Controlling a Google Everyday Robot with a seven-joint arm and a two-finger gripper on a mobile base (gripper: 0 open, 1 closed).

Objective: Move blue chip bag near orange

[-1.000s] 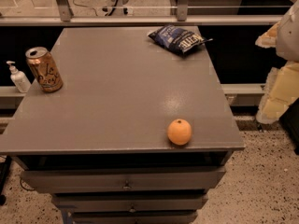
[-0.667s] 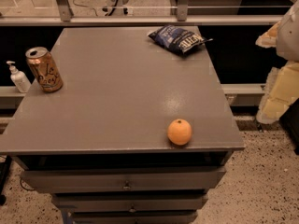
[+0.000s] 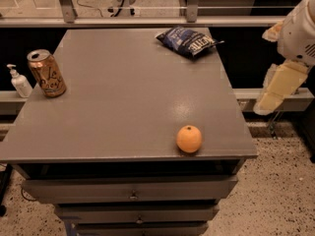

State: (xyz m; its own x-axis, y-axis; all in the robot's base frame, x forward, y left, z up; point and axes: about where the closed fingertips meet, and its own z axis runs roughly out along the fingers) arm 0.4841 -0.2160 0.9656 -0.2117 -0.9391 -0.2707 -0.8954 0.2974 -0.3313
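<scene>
The blue chip bag [image 3: 188, 41] lies flat at the far right corner of the grey table [image 3: 123, 112]; it is dark navy with white lettering. The orange [image 3: 189, 138] sits near the front right edge of the table, well apart from the bag. My gripper [image 3: 276, 88] hangs off the right side of the table, about level with its middle, away from both bag and orange. It holds nothing that I can see.
A gold-orange drink can [image 3: 47, 73] stands upright at the table's left edge. A small white pump bottle [image 3: 19, 81] stands just beyond that edge. A metal rail [image 3: 147, 19] runs behind the table. Drawers [image 3: 133, 188] sit below the front edge.
</scene>
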